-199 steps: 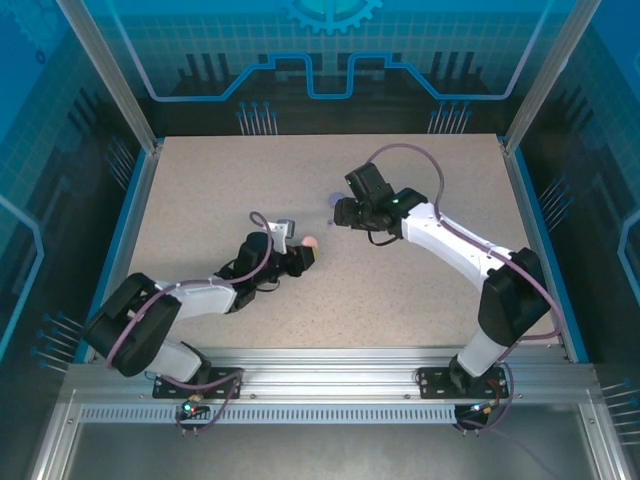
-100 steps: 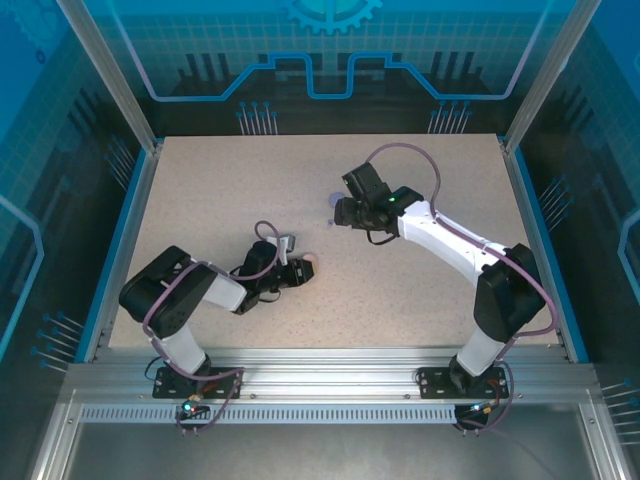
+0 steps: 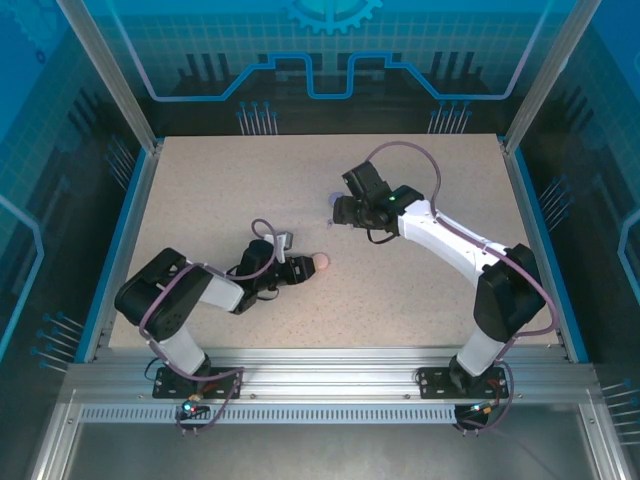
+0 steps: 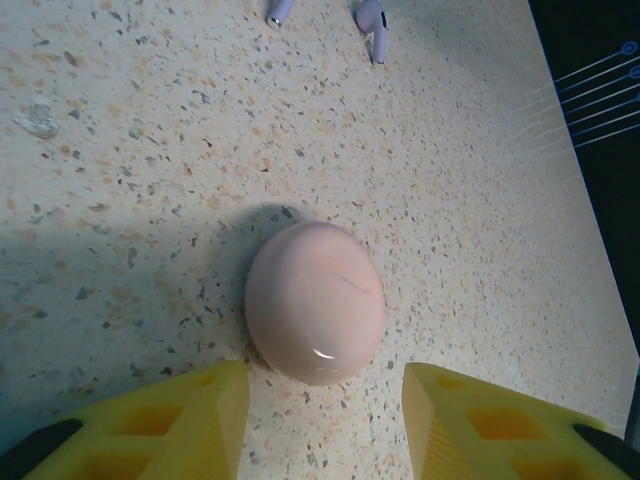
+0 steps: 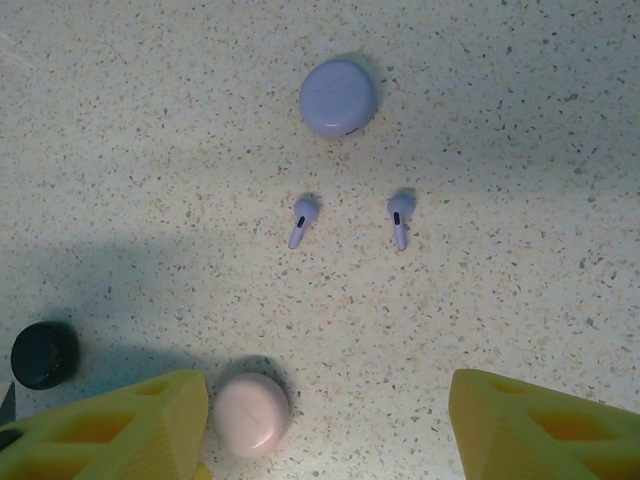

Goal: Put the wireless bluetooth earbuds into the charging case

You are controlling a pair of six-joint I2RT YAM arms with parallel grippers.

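Speckled surface (image 5: 520,120) carries everything. Just ahead of my left pincer (image 4: 320,420), parted and empty, sits the pink case (image 4: 315,315), lid closed. My right pincer (image 5: 330,420), spread wide, holds nothing. Beyond it lies the purple case (image 5: 338,97), nearer the purple earbuds (image 5: 303,220): probably light and slick, best pinched across the stem.

Bright overhead light, soft shadows; glint on pink case (image 4: 315,312)

Pink case (image 3: 320,262) lies just beyond left arm (image 3: 215,291).

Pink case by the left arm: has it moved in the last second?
Yes. Seen from above, the pink case now lies a little closer to the near edge of the table.
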